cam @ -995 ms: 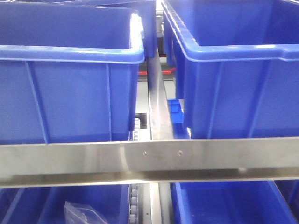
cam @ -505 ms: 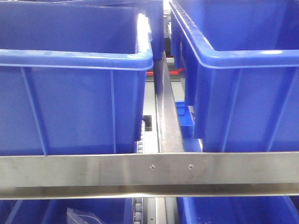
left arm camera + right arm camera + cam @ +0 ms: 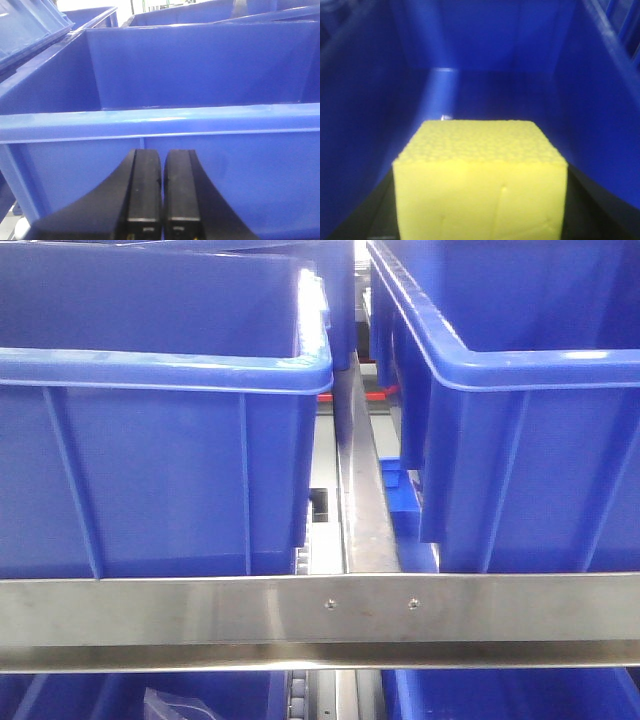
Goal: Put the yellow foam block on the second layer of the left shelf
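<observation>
The yellow foam block (image 3: 480,180) fills the lower middle of the right wrist view. My right gripper (image 3: 480,205) is shut on it, with black fingers (image 3: 584,202) showing at both sides. The block hangs inside a blue bin (image 3: 365,100), above its floor and clear of its walls. In the left wrist view my left gripper (image 3: 162,192) is shut with nothing between its pads, just in front of the outer wall of another blue bin (image 3: 160,120). Neither gripper nor the block shows in the front view.
Two large blue bins (image 3: 150,370) (image 3: 520,360) stand side by side on a shelf layer behind a steel front rail (image 3: 320,615). A steel divider (image 3: 360,490) runs between them. More blue bins and a clear plastic bag (image 3: 175,707) lie on the layer below.
In the front view the bins, divider and steel rail have shifted down and to the right across the frame, so the camera has moved relative to the shelf.
</observation>
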`<state>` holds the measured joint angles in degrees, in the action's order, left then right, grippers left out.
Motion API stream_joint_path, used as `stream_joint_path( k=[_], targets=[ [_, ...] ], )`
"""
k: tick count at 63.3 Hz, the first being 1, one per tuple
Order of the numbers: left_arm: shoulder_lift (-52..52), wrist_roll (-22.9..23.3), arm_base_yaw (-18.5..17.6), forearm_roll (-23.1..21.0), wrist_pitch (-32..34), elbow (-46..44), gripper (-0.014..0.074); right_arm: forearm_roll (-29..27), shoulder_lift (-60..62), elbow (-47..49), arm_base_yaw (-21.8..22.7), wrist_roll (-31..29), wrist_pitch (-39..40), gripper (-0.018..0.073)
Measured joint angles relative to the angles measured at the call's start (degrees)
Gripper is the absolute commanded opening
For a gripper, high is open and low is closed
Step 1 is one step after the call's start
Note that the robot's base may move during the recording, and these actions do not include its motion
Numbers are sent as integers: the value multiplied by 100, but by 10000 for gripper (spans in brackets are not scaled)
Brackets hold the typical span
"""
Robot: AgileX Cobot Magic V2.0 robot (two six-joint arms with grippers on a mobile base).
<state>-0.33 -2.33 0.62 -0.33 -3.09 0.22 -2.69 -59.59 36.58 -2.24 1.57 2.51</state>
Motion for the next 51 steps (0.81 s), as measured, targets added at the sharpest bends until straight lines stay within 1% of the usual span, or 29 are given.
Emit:
stream_joint_path(
  k=[5, 11, 33, 36, 39, 46, 49, 51],
  targets=[
    [0, 0, 0, 0, 0, 0, 124, 0, -274, 83, 0, 0, 28, 528],
    [0, 0, 0, 0, 0, 0, 124, 0, -455, 176, 0, 0, 28, 640],
    [0, 0, 0, 0, 0, 0, 124, 0, -534, 302, 0, 0, 7, 613],
    [0, 0, 0, 0, 0, 0, 124, 0, -477, 302, 0, 0, -8, 570],
    [0, 0, 0, 0, 0, 0, 124, 0, -378, 302, 0, 0, -20, 505],
    [0, 0, 0, 0, 0, 0, 124, 0, -84, 302, 0, 0, -102, 256],
    [0, 0, 0, 0, 0, 0, 124, 0, 59, 302, 0, 0, -168, 110],
    [0, 0, 0, 0, 0, 0, 124, 0, 158, 302, 0, 0, -251, 45]
  ],
)
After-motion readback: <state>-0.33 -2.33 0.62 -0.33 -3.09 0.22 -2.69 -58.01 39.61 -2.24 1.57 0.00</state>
